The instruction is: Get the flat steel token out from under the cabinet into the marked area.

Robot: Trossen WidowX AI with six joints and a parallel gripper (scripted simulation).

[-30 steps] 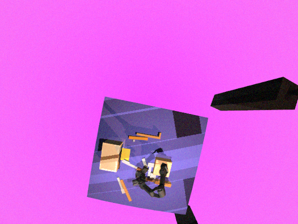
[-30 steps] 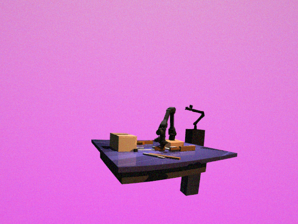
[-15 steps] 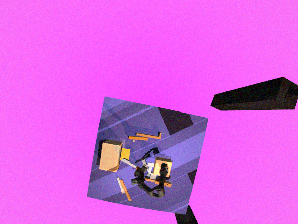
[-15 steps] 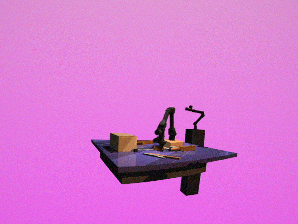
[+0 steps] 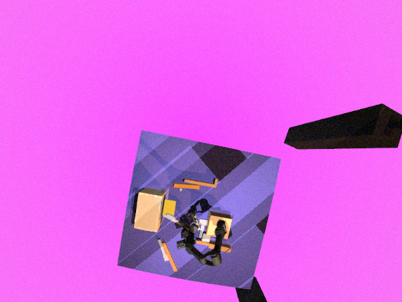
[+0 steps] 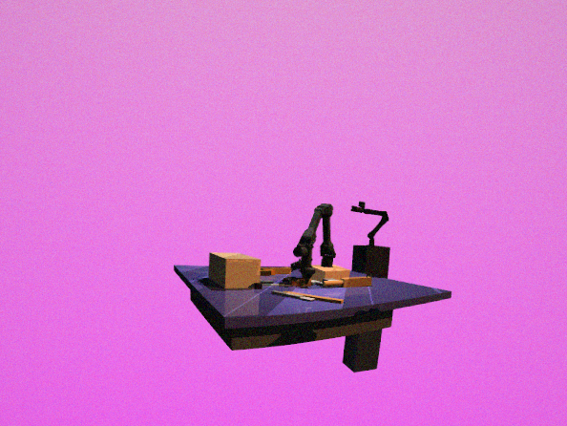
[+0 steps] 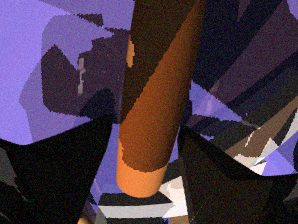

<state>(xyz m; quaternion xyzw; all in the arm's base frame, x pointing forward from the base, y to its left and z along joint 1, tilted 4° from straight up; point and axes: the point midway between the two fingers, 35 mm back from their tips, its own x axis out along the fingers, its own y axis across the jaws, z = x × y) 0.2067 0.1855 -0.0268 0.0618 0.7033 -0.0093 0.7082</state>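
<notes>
The cabinet (image 5: 147, 210) (image 6: 242, 274) is a tan box at the table's left. A yellow area (image 5: 170, 207) lies in front of it. A tool with a pale blade (image 5: 170, 217) and a round orange handle (image 7: 161, 100) lies low, its blade end by the yellow area's edge. My gripper (image 7: 146, 127) (image 6: 305, 283) is open around the handle, with a gap beside it in the wrist view. In the top view the arm partly hides the handle. I cannot make out the steel token; the slots do not show clearly.
Orange bars (image 5: 186, 185) (image 5: 199, 183) lie on one side, one with a hooked end. A pale strip (image 5: 162, 250) and an orange stick (image 5: 170, 257) lie on the other. Pale pieces (image 5: 203, 223), a tan block (image 5: 214, 224) and an orange block (image 6: 357, 282) are near the arm's base.
</notes>
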